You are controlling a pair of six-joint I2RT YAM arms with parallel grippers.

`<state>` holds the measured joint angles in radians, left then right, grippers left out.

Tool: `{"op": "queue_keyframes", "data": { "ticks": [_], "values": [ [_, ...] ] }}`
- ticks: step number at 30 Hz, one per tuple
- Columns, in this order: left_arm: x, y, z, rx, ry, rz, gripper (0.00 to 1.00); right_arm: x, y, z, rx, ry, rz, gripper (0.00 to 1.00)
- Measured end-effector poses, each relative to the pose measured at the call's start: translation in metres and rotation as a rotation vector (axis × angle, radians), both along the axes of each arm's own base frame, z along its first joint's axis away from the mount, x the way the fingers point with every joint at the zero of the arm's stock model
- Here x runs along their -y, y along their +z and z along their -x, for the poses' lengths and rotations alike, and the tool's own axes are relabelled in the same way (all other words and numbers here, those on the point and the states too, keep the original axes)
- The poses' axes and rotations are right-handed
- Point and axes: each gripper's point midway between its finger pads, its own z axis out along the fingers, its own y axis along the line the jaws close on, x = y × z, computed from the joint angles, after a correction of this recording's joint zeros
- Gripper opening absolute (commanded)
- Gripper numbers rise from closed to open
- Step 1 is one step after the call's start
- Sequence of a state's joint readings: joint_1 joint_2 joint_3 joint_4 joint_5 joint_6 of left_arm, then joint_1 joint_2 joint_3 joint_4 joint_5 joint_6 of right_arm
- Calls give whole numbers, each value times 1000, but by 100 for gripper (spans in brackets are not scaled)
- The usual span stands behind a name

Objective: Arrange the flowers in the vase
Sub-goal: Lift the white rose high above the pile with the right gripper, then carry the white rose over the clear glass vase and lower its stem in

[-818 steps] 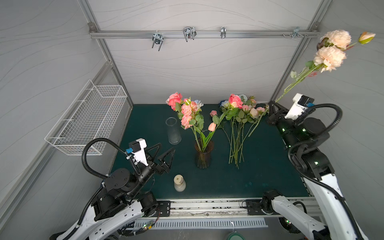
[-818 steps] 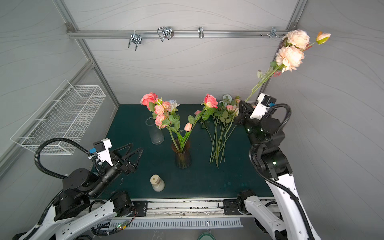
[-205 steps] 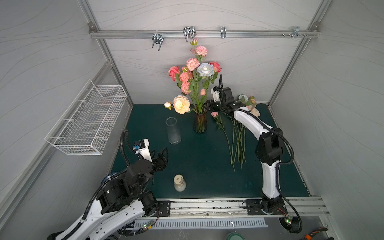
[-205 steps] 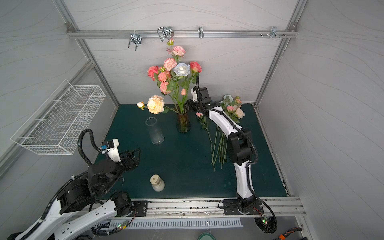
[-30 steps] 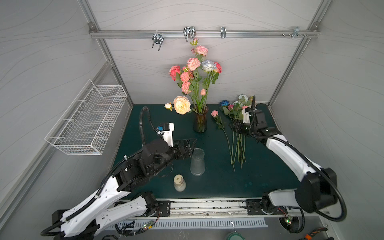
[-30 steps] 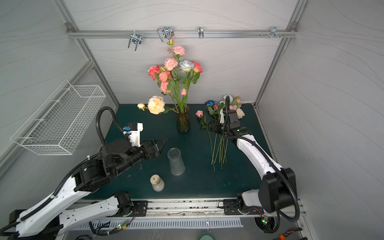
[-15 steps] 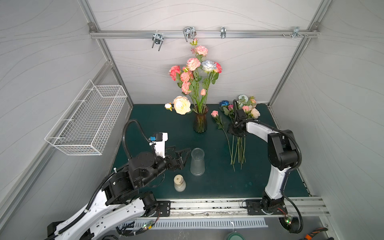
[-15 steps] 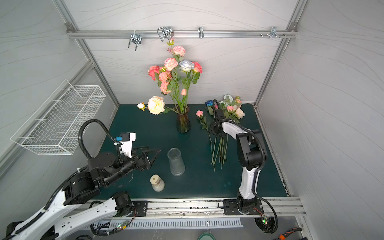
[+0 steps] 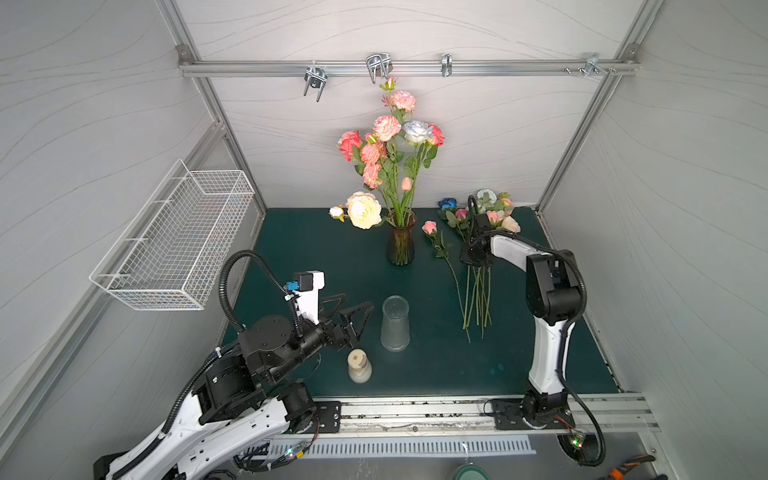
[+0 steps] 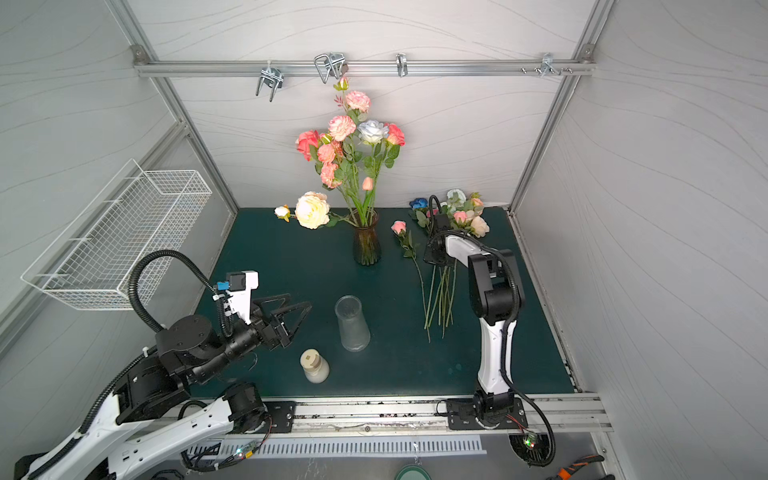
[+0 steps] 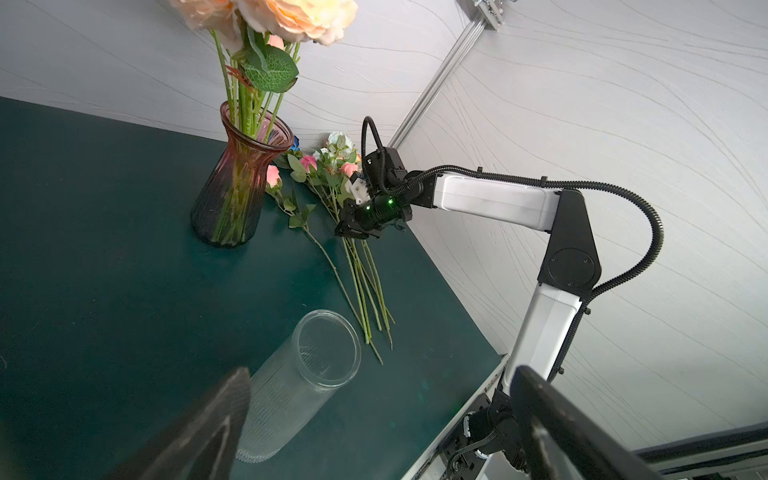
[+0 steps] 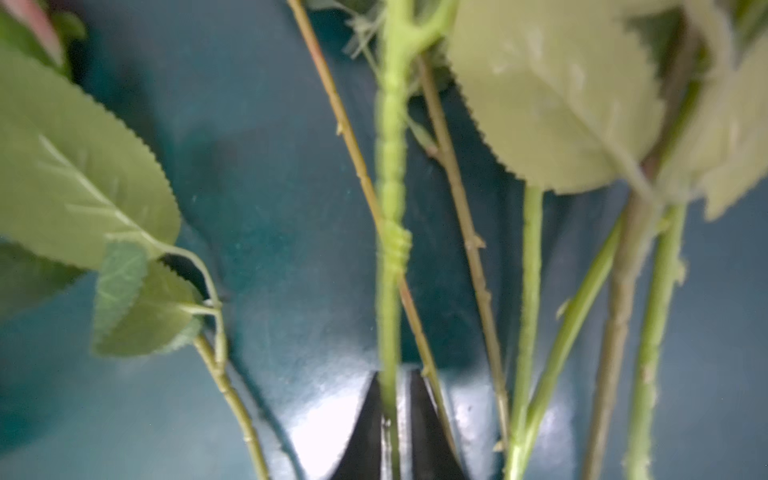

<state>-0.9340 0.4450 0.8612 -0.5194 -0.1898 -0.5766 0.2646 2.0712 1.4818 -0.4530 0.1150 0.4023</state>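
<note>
The amber glass vase (image 9: 401,245) (image 10: 367,247) (image 11: 239,187) stands at the back middle of the green mat and holds several pink, coral, cream and pale blue flowers (image 9: 390,137). More flowers (image 9: 478,286) lie in a bunch on the mat to its right, blooms toward the back wall. My right gripper (image 9: 473,259) (image 12: 395,399) is down on this bunch, shut on one green stem (image 12: 390,291). My left gripper (image 9: 353,309) (image 10: 297,307) (image 11: 380,370) hangs open and empty at the front left, beside a clear ribbed glass (image 9: 395,324).
A single pink rose (image 9: 430,227) lies between vase and bunch. A small cream bottle (image 9: 358,365) stands in front of the clear glass. A white wire basket (image 9: 174,245) hangs on the left wall. A rail with hooks (image 9: 378,68) runs above the bouquet.
My right gripper has closed on a stem in the lying bunch. My left arm has pulled back from the clear glass toward the front left, still open.
</note>
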Motion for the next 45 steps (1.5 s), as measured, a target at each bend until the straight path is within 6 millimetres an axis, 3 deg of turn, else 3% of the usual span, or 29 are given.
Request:
{"op": "queue_keyframes", "data": {
  "ticks": [2, 5, 12, 15, 21, 28, 33, 36, 39, 45],
  "values": [
    [0, -1, 0, -2, -1, -6, 99, -1, 5, 5, 20, 13, -7, 0],
    [0, -2, 0, -2, 0, -8, 99, -4, 30, 13, 75, 38, -41, 0],
    [-8, 4, 3, 16, 13, 14, 99, -10, 154, 36, 382, 74, -160, 0],
    [-11, 5, 4, 21, 21, 20, 99, -10, 200, 55, 509, 78, -191, 0],
    [-14, 6, 3, 25, 35, 23, 99, -36, 268, 120, 702, 184, -270, 0],
    [-17, 8, 3, 31, 43, 33, 99, -103, 386, 218, 1010, 468, -514, 0],
    [-17, 8, 3, 30, 47, 33, 99, -130, 456, 262, 1177, 596, -672, 0],
    [-18, 8, 2, 31, 52, 32, 99, -148, 472, 268, 1232, 632, -722, 0],
    [-18, 8, 2, 31, 57, 32, 99, -174, 475, 267, 1268, 666, -744, 0],
    [-19, 7, 1, 29, 61, 34, 99, -229, 437, 249, 1235, 733, -682, 0]
  ]
}}
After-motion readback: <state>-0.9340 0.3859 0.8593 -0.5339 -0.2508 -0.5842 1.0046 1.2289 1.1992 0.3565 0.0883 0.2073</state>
